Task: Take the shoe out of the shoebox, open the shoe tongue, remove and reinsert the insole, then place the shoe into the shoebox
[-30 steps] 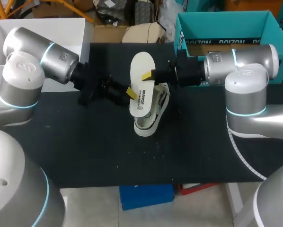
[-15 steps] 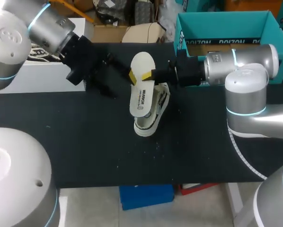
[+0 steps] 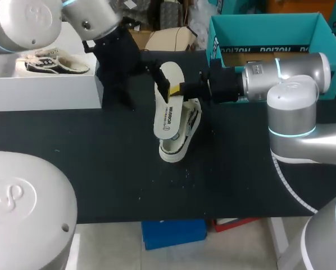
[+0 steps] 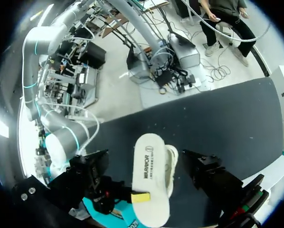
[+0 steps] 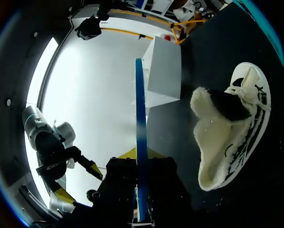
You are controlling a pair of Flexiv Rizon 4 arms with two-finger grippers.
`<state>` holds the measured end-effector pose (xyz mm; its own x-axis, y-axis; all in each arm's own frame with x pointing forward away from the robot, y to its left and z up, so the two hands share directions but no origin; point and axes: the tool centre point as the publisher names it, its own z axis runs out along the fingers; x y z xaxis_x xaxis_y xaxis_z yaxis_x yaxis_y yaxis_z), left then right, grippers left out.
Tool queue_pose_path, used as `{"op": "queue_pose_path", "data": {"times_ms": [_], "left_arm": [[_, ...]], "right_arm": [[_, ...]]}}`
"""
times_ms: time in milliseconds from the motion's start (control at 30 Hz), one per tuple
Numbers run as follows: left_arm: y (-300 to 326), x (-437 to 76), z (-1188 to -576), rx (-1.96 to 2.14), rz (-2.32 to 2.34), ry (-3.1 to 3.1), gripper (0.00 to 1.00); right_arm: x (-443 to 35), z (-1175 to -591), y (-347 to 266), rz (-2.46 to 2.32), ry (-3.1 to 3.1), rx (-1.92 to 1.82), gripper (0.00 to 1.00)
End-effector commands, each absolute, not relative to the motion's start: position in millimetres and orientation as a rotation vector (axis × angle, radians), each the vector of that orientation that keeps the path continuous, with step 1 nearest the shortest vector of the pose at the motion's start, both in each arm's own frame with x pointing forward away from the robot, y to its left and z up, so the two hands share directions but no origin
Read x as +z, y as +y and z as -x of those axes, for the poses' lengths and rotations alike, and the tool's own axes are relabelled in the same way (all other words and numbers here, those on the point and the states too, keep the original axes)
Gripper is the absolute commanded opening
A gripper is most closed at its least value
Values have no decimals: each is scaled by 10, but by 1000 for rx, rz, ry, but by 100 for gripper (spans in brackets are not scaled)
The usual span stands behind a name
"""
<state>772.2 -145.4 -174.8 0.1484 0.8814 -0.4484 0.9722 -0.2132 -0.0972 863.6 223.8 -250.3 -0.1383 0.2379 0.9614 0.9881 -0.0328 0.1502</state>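
My right gripper (image 3: 178, 88) is shut on the side edge of a white insole (image 3: 169, 109) and holds it flat above a white, black-trimmed shoe (image 3: 183, 135) that lies on the black table. The right wrist view shows the insole (image 5: 139, 133) edge-on between the fingers, with the shoe (image 5: 232, 128) beside it. My left gripper (image 3: 160, 80) hangs open by the insole's far left edge and holds nothing. In the left wrist view the insole (image 4: 150, 171) covers most of the shoe (image 4: 172, 161). The teal shoebox (image 3: 269, 25) stands at the back right.
A white box (image 3: 44, 84) stands at the table's back left, with another shoe (image 3: 50, 62) in it. The black tabletop (image 3: 128, 180) stretches in front of the shoe. My right arm (image 3: 286, 73) lies across the front of the shoebox.
My left gripper has opened fully; its arm has risen and swung toward the back. The right arm and the insole have not moved.
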Motion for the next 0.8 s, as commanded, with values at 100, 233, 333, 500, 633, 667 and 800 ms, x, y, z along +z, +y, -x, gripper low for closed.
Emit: {"op": "queue_pose_path", "data": {"times_ms": [100, 233, 333, 500, 633, 667, 800], "left_arm": [[-1644, -1861, -7826, 769, -2552, 2449, 100], [-1649, -1897, -7839, 848, -2501, 2479, 100], [-1664, -1884, -7836, 975, -2423, 2491, 100], [-1645, -1850, -7842, 1021, -2351, 2426, 100], [-1637, -1832, -7843, 1015, -2305, 2374, 100], [-1636, -1827, -7849, 1020, -2294, 2368, 100], [-1641, -1813, -7876, 974, -2307, 2341, 100]], "right_arm": [[-2507, -8632, 2249, 1353, -1471, -1235, 0], [-2507, -8632, 2249, 1353, -1471, -1235, 0], [-2507, -8632, 2249, 1353, -1471, -1235, 0], [-2507, -8632, 2249, 1353, -1471, -1235, 0], [-2507, -8632, 2249, 1353, -1471, -1235, 0], [-2507, -8632, 2249, 1353, -1471, -1235, 0], [-2507, -8632, 2249, 1353, -1471, -1235, 0]]}}
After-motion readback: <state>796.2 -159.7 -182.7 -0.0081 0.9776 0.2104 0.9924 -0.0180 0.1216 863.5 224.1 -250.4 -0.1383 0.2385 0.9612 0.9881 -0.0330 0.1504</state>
